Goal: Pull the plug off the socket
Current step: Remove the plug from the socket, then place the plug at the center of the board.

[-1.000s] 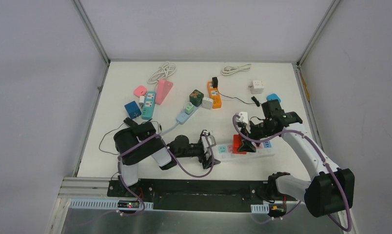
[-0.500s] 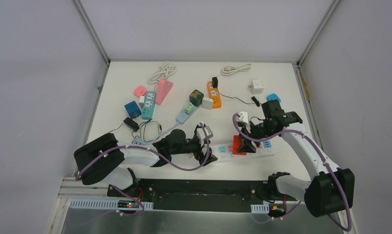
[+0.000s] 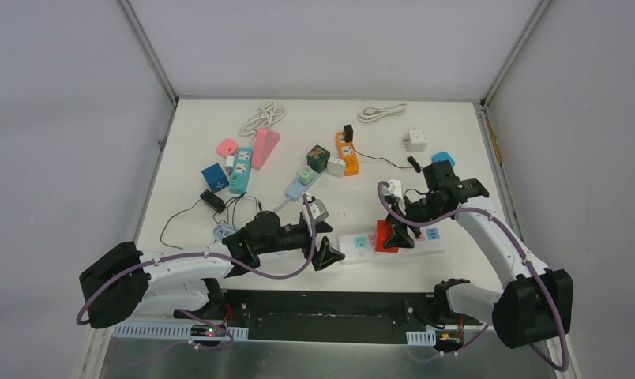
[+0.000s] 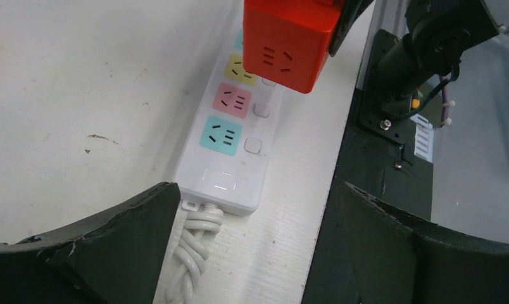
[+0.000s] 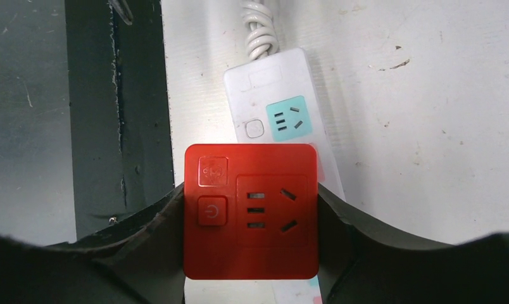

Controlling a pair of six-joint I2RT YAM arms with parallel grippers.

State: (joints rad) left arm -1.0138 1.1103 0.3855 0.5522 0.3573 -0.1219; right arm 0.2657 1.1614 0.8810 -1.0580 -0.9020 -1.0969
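Observation:
A white power strip with coloured sockets lies near the table's front edge. A red cube plug is held in the air above its middle. My right gripper is shut on the cube; in the right wrist view the cube fills the gap between both fingers, above the strip. Its prongs are out of the socket. My left gripper is open and empty at the strip's cord end. In the left wrist view, the strip and cube lie ahead of the gripper.
Behind are an orange strip, a teal strip, a pink strip, a blue cube, a white cube and coiled cables. The black base plate runs along the table's front edge.
My left arm has swung its elbow out to the left and its open gripper has backed slightly left along the strip's cord end. The right gripper and red cube have not moved.

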